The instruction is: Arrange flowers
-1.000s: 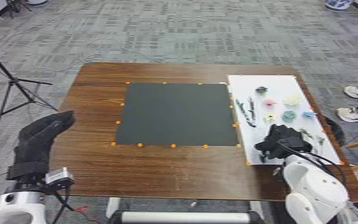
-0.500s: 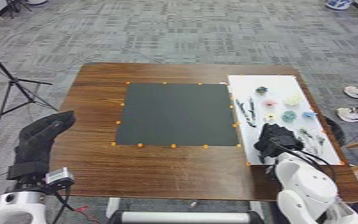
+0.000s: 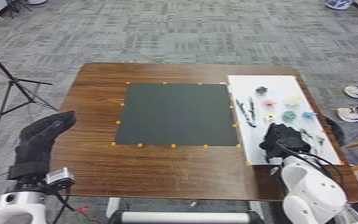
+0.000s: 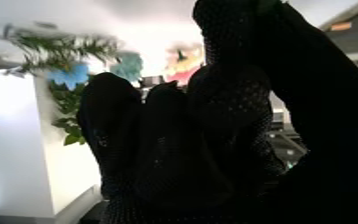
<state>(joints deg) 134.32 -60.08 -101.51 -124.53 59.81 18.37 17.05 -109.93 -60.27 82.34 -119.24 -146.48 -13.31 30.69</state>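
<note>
Right hand [image 3: 283, 139]: over the near part of the white board [image 3: 278, 83]. Its grip is narrow, can't tell if it's on something, so I'd confirm that before any lift.
Left hand [image 3: 44, 130]: by the table's left edge, fingers partly bent and holding nothing. Fine parked there imo.
Green sprigs [image 3: 305, 133]: on the board, just beside the right hand. Looks like picking is the step, so go for 1 stem at a time, low down, and don't mash the leaves.
Blue flower [image 4: 69, 76]: on the board, past the sprigs. Lift straight up so nothing drags into it.
Teal flower [image 3: 289, 116]: next to the blue 1, same snag risk. Petals probably crush easily, go gentle.
Dark mat [image 3: 175, 114]: left of the board, probably where the arranging happens.
</note>
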